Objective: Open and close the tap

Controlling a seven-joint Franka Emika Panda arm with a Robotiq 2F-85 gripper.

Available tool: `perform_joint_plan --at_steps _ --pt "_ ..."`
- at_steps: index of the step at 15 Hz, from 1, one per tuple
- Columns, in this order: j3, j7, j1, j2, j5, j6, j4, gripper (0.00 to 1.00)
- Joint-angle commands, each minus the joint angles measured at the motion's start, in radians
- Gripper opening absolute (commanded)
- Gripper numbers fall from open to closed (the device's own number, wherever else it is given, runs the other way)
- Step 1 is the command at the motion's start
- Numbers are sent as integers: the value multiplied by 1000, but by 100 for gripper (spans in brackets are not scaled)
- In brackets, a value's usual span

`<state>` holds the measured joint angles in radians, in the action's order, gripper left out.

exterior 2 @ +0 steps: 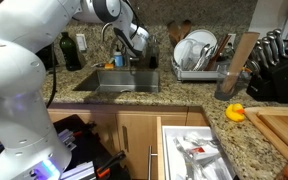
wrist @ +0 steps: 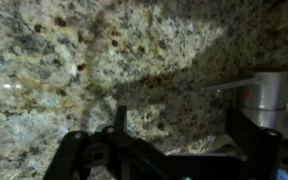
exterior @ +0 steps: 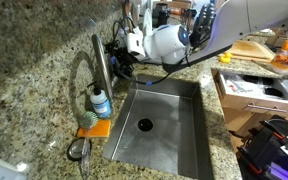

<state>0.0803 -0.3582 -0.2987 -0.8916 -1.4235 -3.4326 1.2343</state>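
Since the end effector (wrist: pixel 174 140) is spread apart and the tap (wrist: pixel 264 92) sits right of it, closing could miss. A nudge may slip.

The white arm (exterior: pixel 169 42) stretches out level, its pincer (wrist: pixel 169 150) spread wide.

The sink basin (exterior: pixel 174 140) lies open; tap (exterior: pixel 97 65) and bottle (exterior: pixel 101 102) block its edge.
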Motion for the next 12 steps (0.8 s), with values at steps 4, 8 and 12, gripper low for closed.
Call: perform_joint_plan --at_steps 4,8,12 --pt "2 20 -7 -16 15 -21 -5 100" --pt "-38 -92 -36 -59 -46 4 -107 100" --pt "-39 -68 -31 -51 -35 -5 -100 100"
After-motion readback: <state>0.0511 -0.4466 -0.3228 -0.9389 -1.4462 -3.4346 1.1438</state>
